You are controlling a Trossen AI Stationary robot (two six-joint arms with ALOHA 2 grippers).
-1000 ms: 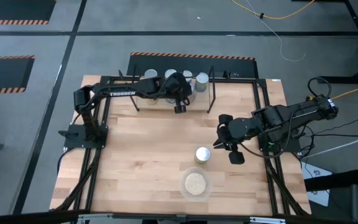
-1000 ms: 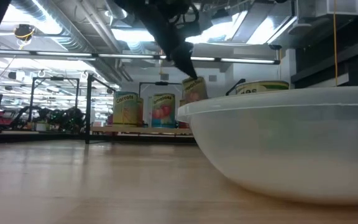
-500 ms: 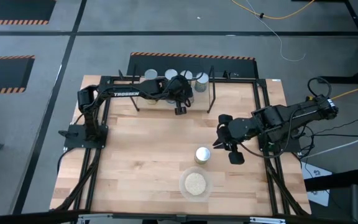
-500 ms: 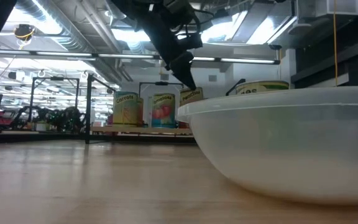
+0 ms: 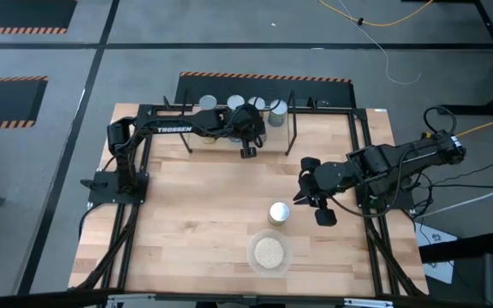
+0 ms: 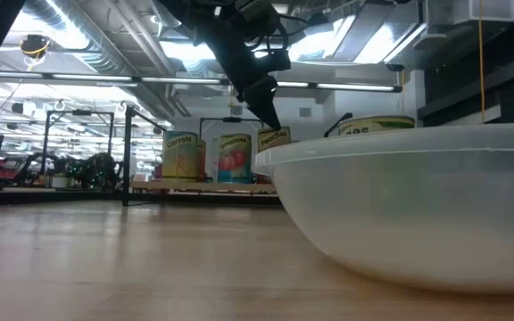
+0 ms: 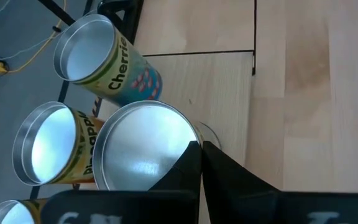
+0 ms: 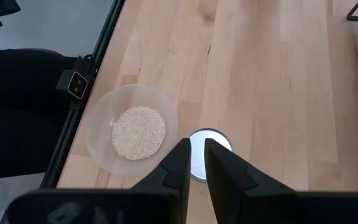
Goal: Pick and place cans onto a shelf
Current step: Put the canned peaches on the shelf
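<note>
The shelf (image 5: 294,128) stands at the table's far edge. My left gripper (image 5: 248,128) reaches over it and is shut on a can with a silver top (image 7: 142,149). Six other cans stand on the shelf beside it, among them a blue cherries can (image 7: 98,59) and a yellow can (image 7: 48,146); some also show in the low view (image 6: 181,156). One more can (image 5: 279,212) stands upright on the table. My right gripper (image 5: 312,203) hovers just right of it, slightly open and empty; its wrist view shows the can's top (image 8: 211,140) past the fingers. My left gripper pinches the can's top rim (image 7: 188,134) on one side, one finger over the silver top and one outside the wall. The fingers come from above, slanting down (image 6: 266,107). The can stands upright among the other cans on the shelf (image 6: 275,138).
A clear bowl of pale grains (image 5: 269,252) sits near the table's front edge, just in front of the loose can; it fills the low view's right half (image 6: 418,205). Bare tabletop lies to the left and in the middle (image 5: 195,205).
My left gripper has gone down a little over the shelf with its can. The can was tilted and higher; now it is upright and level with the cans beside it. My right gripper has kept still.
</note>
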